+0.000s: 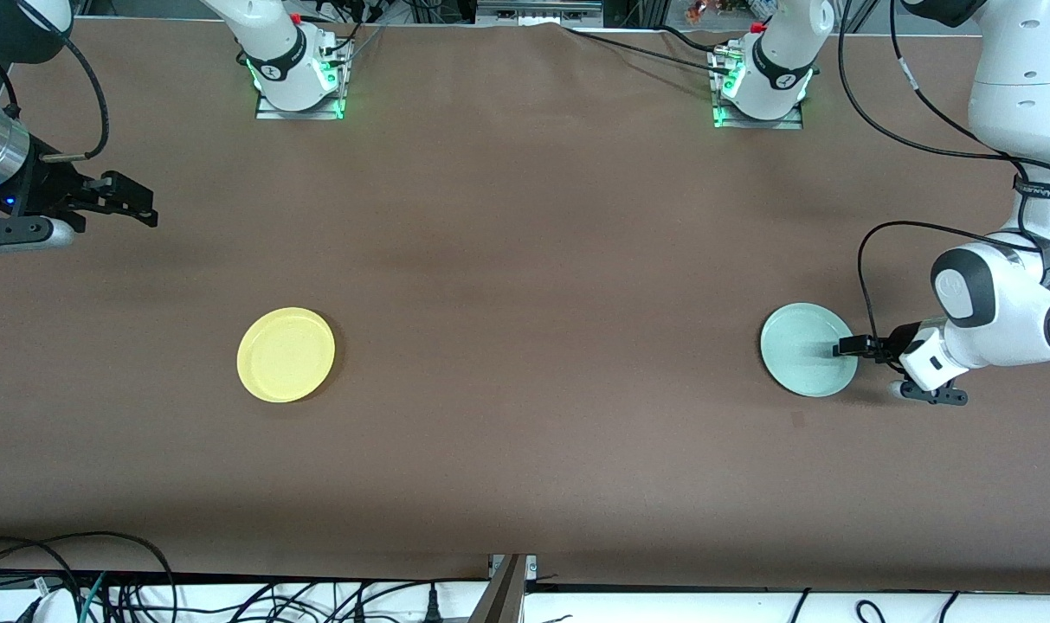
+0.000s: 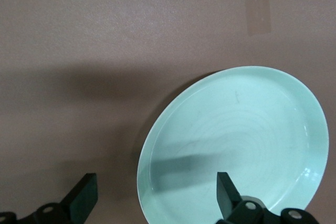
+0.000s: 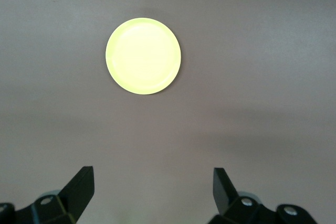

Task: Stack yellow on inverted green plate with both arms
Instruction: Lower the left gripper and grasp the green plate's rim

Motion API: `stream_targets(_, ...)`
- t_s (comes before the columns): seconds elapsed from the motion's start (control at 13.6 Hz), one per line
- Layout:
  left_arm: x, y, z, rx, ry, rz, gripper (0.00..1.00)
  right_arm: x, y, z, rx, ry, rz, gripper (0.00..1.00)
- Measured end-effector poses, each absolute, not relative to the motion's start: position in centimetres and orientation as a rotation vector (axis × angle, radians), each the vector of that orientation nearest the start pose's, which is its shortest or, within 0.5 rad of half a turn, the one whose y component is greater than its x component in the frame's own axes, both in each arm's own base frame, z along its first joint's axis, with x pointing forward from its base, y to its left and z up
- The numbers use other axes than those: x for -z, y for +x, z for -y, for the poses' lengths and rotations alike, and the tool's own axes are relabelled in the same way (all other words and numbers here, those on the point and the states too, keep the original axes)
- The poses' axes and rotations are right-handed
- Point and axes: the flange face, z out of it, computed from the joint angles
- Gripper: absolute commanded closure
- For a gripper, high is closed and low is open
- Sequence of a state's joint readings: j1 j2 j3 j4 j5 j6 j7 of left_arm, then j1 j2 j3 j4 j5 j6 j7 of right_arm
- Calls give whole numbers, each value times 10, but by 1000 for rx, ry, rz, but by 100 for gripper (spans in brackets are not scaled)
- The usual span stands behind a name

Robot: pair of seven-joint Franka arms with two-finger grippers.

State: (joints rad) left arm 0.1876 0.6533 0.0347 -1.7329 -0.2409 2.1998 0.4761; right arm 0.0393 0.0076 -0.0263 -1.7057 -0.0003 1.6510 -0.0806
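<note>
The yellow plate (image 1: 286,355) lies flat, rim up, toward the right arm's end of the table; the right wrist view shows this yellow plate (image 3: 143,56) from high above. The green plate (image 1: 801,346) lies toward the left arm's end, hollow side up (image 2: 247,140). My left gripper (image 1: 847,349) is low at that plate's edge and open (image 2: 155,179): one finger is over the plate's inside, the other outside the rim, neither gripping it. My right gripper (image 1: 148,206) hangs open and empty (image 3: 152,171) high over the table's edge at its own end.
The brown table (image 1: 525,260) carries both arm bases (image 1: 299,78) (image 1: 763,82) along the edge farthest from the front camera. A small patch of tape (image 2: 258,16) lies near the green plate. Cables (image 1: 100,588) run under the table's near edge.
</note>
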Motion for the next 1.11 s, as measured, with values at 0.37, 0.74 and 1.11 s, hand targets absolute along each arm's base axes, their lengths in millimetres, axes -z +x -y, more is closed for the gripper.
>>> stream_targets(0.37, -180, 635, -134, -168, -3350, -252, 65, -563, 558, -7, -98, -3135, 147, 0)
stream_targets(0.74, -180, 635, -134, -153, -3343, -349, 100, -563, 558, -7, -98, -3135, 147, 0)
stream_targets(1.11, -182, 636, -136, -144, -3340, -381, 100, -563, 558, -7, -98, -3135, 147, 0)
